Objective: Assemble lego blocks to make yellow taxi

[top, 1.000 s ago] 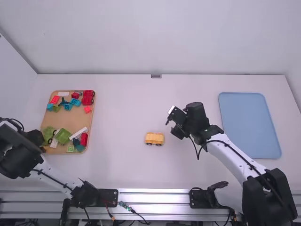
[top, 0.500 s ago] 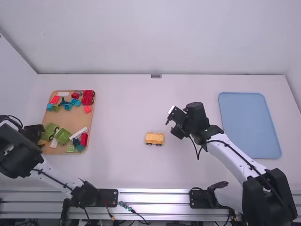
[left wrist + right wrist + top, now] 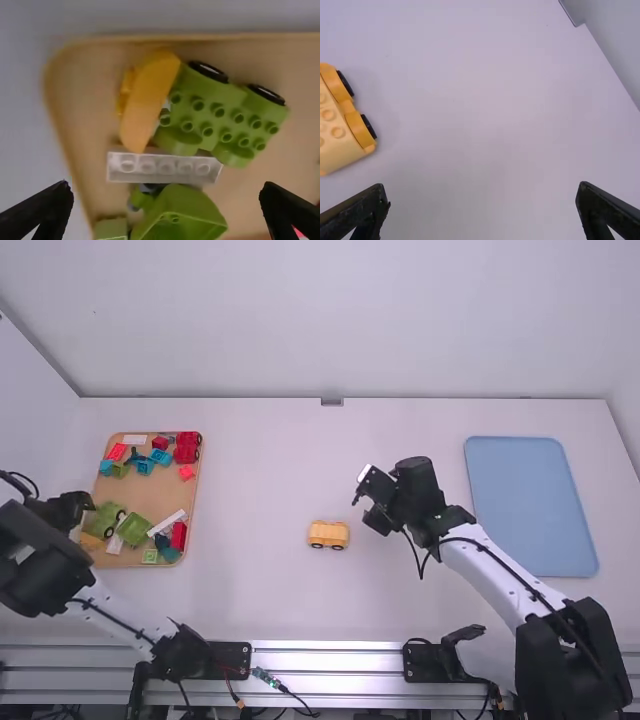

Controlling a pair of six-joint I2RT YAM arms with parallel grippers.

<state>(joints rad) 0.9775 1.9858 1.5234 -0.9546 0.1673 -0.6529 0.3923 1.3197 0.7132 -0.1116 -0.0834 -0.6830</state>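
My left gripper (image 3: 76,508) is over the left edge of the brown tray at the near corner. In the left wrist view the left gripper (image 3: 167,192) stands open above a yellow-orange piece (image 3: 149,100), which leans against a green wheeled base (image 3: 220,117) and touches a white brick (image 3: 162,167). On the table's middle stands the yellow wheeled base (image 3: 328,534), studs up. Right of it my right gripper (image 3: 366,502) hangs above the table; in the right wrist view the right gripper (image 3: 482,200) is open, holding nothing, with the yellow wheeled base (image 3: 337,122) off to one side.
The brown tray (image 3: 150,495) also carries red, blue and green blocks, including a green hollow block (image 3: 182,215) and a red wheeled piece (image 3: 187,447). A blue tray (image 3: 530,505) lies at the right of the table. A wall rises along the table's far edge.
The left gripper has risen and moved slightly away from the camera, uncovering more of the green base and the tray's near-left corner. The right arm and yellow wheeled base have stayed still.
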